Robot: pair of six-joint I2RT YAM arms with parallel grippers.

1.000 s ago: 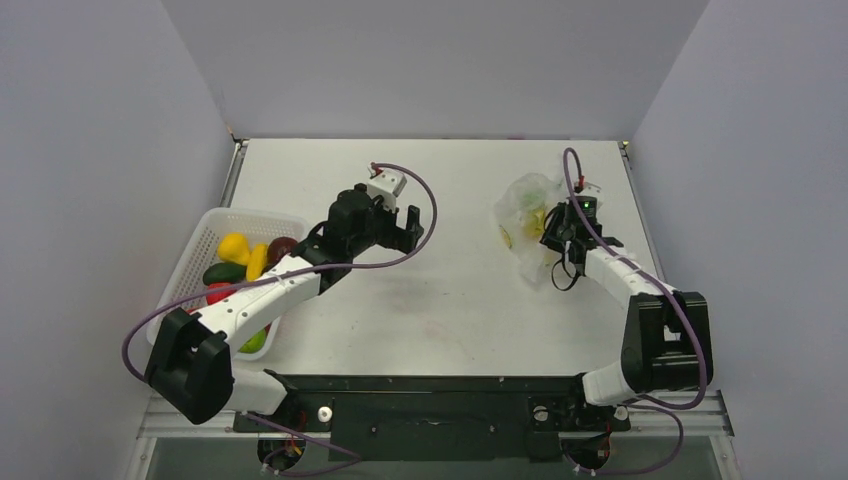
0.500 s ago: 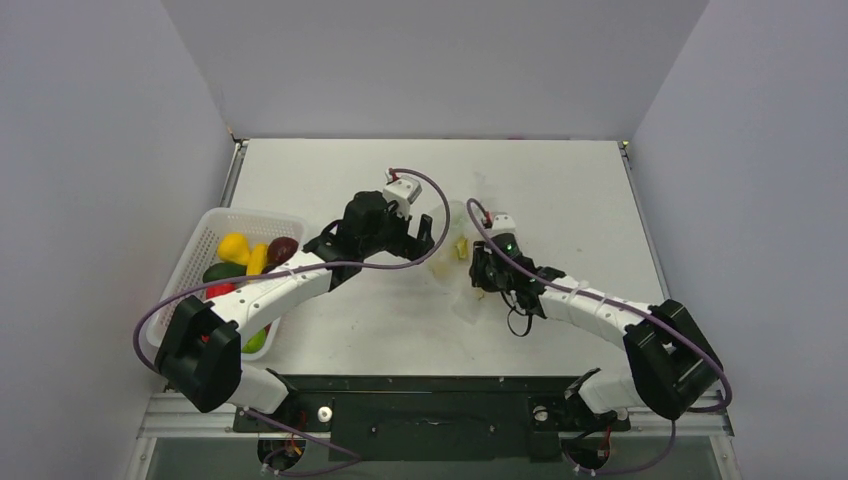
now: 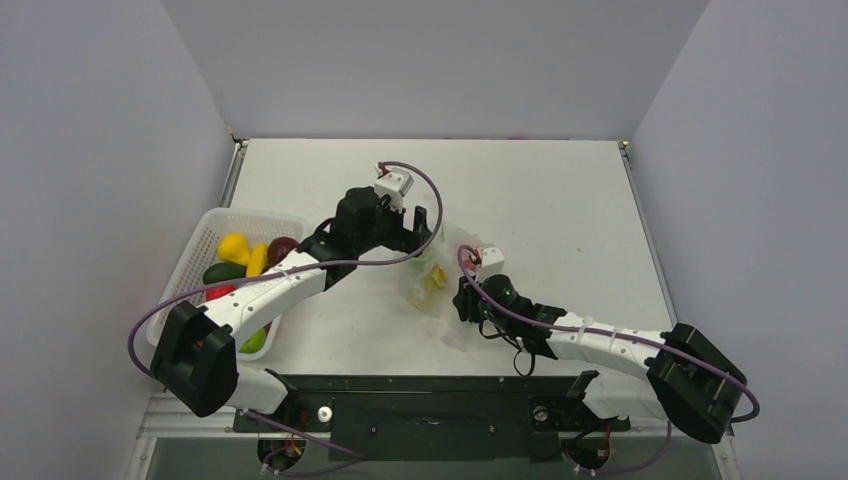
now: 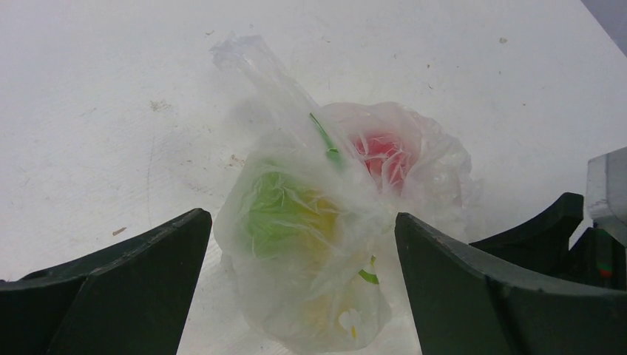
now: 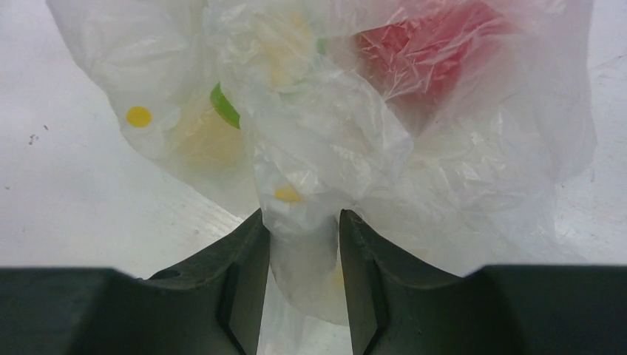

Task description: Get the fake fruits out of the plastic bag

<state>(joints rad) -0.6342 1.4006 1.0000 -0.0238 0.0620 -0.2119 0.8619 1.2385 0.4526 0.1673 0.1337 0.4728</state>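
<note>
Matte white table point(image 3: 560, 200); right claw point(image 5: 303, 225) pinches crinkly clear plastic bag point(image 5: 333, 126)

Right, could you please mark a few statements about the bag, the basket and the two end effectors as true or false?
1. The right end effector is shut on the plastic bag. True.
2. The left end effector is shut. False: it is open, astride the bag.
3. The white basket holds fake fruits. True.
4. The bag is empty. False: a red fruit shows through its film.
</note>
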